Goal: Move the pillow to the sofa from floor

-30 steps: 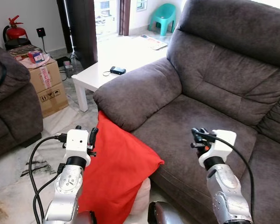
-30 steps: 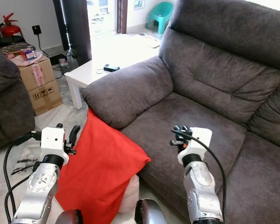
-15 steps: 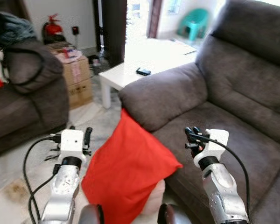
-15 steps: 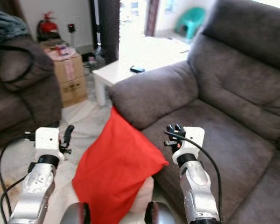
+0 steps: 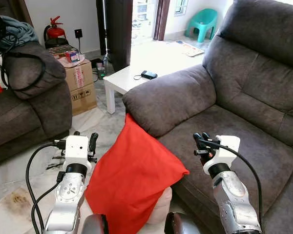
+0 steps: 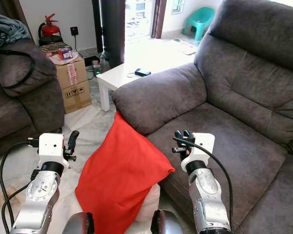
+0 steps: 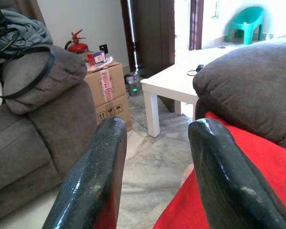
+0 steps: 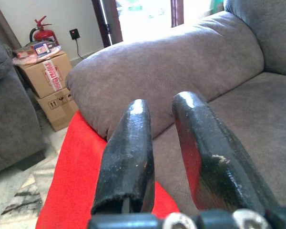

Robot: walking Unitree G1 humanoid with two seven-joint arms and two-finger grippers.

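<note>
With the view now swung leftward, the red pillow [image 5: 132, 180] is seen propped against the grey sofa [image 5: 244, 122] front, ungrasped between the left gripper [image 5: 86, 142], fingers parted, and the right gripper [image 5: 202, 142], fingers narrowly apart, so pickup remains undone.

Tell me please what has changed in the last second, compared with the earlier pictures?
Mostly the camera: the view swung toward the robot's left, so more of the second sofa and the things on it came into view. The red pillow leans against the grey sofa as before, not gripped. The left gripper and right gripper stay raised on either side of it, open, holding nothing.
</note>
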